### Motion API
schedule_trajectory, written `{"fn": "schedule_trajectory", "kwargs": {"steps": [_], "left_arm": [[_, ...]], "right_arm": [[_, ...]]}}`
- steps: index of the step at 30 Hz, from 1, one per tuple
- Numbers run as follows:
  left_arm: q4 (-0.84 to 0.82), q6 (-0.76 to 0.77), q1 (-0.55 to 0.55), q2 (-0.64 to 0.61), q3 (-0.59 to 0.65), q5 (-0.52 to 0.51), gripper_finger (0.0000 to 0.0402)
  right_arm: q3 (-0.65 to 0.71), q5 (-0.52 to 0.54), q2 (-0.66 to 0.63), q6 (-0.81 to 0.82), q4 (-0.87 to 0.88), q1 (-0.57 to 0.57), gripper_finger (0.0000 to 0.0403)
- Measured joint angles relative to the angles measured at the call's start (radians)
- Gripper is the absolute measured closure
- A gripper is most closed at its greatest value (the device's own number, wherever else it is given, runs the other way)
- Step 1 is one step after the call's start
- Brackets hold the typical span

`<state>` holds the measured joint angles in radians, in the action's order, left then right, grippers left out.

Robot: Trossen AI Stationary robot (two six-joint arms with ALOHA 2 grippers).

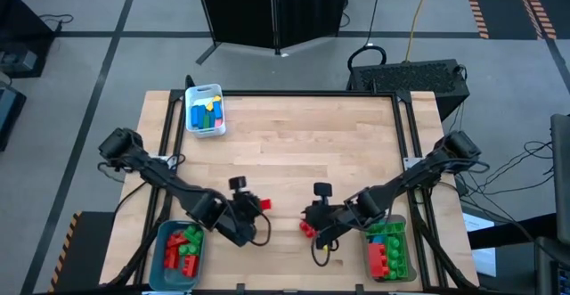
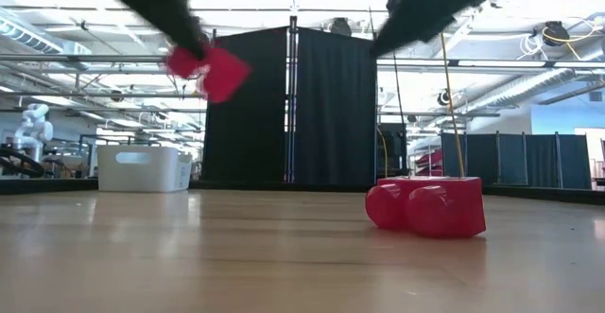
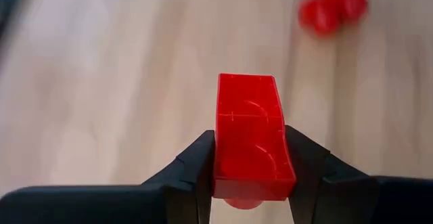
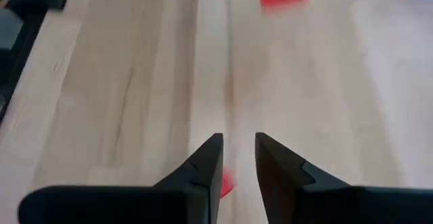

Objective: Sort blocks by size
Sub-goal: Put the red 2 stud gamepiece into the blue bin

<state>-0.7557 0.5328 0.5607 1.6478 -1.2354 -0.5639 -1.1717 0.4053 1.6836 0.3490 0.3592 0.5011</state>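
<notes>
My left gripper [image 1: 252, 208] is shut on a red block [image 3: 247, 139] and holds it in the air [image 2: 213, 70] over the near middle of the table. A second red block [image 2: 425, 206] lies on its side on the wood, a little to the right. My right gripper [image 4: 238, 158] hovers open just above that block, whose edge [image 4: 227, 182] peeks out beneath one finger. Nothing is between its fingers. The lying block also shows in the left wrist view [image 3: 333, 7]. My left gripper pinches the red block's two long sides [image 3: 220, 156] between its two fingers, at the end nearest the wrist. The fingers slant down toward the table. The block sticks out past the fingertips, lifted clear, hollow underside toward the wrist camera.
A white bin [image 1: 205, 110] with blue, yellow and green blocks stands at the far left. A teal bin [image 1: 169, 259] with red and green blocks sits at the near left, a clear bin [image 1: 403, 246] with green and red blocks at the near right. Bare wood lies between.
</notes>
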Motion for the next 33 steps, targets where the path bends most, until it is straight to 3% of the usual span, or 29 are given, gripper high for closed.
{"fn": "schedule_trajectory", "kwargs": {"steps": [8, 15, 22, 29, 33], "left_arm": [[-0.318, 0.400, 0.082, -0.026, 0.000, 0.333, 0.0283], [-0.499, 0.595, 0.185, -0.026, 0.000, 0.577, 0.0283], [-0.514, 0.639, 0.249, -0.029, -0.028, 0.634, 0.0284], [-0.638, 0.636, 0.252, -0.030, -0.113, 0.536, 0.0284], [-0.684, 0.640, 0.261, -0.030, -0.142, 0.556, 0.0284]], "right_arm": [[0.000, -0.175, 0.063, 0.059, 0.050, -0.001, 0.0330], [0.000, -0.285, 0.079, 0.173, 0.110, -0.001, 0.0330], [0.000, -0.277, 0.079, 0.192, 0.175, -0.004, 0.0330], [0.000, -0.274, 0.079, 0.196, 0.168, -0.012, 0.0330], [0.000, -0.273, 0.079, 0.189, 0.170, -0.010, 0.0330]]}}
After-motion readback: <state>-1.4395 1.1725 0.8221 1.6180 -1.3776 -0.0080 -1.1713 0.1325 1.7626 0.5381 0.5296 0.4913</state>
